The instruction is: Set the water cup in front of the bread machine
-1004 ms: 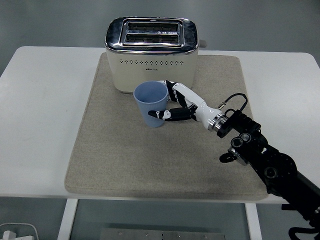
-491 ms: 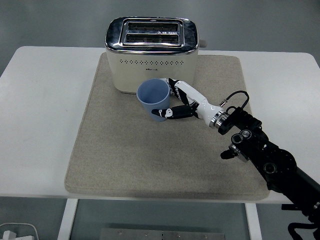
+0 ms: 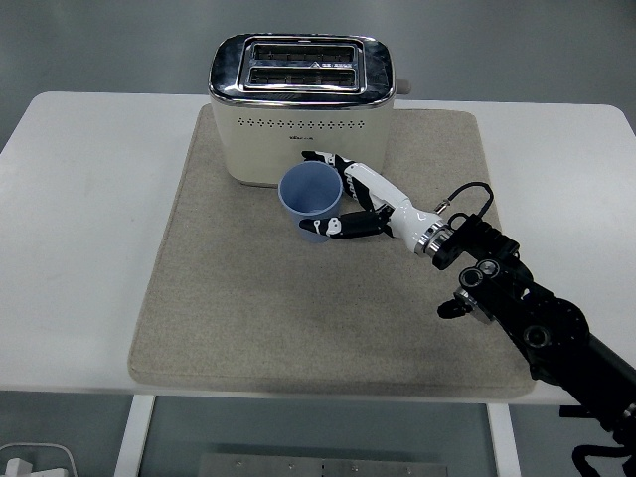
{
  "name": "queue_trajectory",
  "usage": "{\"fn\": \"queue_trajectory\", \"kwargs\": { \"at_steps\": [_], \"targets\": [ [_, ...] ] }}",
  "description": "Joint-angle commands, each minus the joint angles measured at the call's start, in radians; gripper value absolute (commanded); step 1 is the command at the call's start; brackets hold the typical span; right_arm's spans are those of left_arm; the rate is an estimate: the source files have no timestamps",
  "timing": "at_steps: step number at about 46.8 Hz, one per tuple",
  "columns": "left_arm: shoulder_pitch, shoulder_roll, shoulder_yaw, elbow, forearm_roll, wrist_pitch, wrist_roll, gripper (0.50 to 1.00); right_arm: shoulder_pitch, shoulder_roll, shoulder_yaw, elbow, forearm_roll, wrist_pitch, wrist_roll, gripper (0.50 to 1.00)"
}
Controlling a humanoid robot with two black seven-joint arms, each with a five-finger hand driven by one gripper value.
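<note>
One blue cup (image 3: pixel 311 196) is being let go by the right hand (image 3: pixel 348 204), fingers opening around its right side, mouth tilted toward the camera. It is over the beige mat (image 3: pixel 248 318), just before the toaster (image 3: pixel 301 104); whether it is touching down cannot be told.

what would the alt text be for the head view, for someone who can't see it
The robot's right hand is letting go of a blue water cup, tilted, just in front of a cream and chrome toaster. The toaster is on a beige mat on a white table, and the black right arm reaches in from the lower right.
</note>
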Motion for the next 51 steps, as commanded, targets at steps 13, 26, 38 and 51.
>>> {"fn": "queue_trajectory", "kwargs": {
  "at_steps": [13, 26, 38, 51],
  "targets": [
    [0.000, 0.000, 0.000, 0.000, 0.000, 0.000, 0.000, 0.999, 0.011, 0.000, 0.011, -0.009, -0.001, -0.011, -0.006, 0.919],
    [0.000, 0.000, 0.000, 0.000, 0.000, 0.000, 0.000, 0.996, 0.012, -0.018, 0.021, 0.000, 0.008, -0.009, -0.006, 0.919],
    [0.000, 0.000, 0.000, 0.000, 0.000, 0.000, 0.000, 0.999, -0.003, -0.086, 0.024, 0.035, 0.022, -0.003, -0.006, 0.919],
    [0.000, 0.000, 0.000, 0.000, 0.000, 0.000, 0.000, 0.999, -0.031, -0.169, 0.063, 0.069, 0.032, 0.015, -0.003, 0.919]
  ]
}}
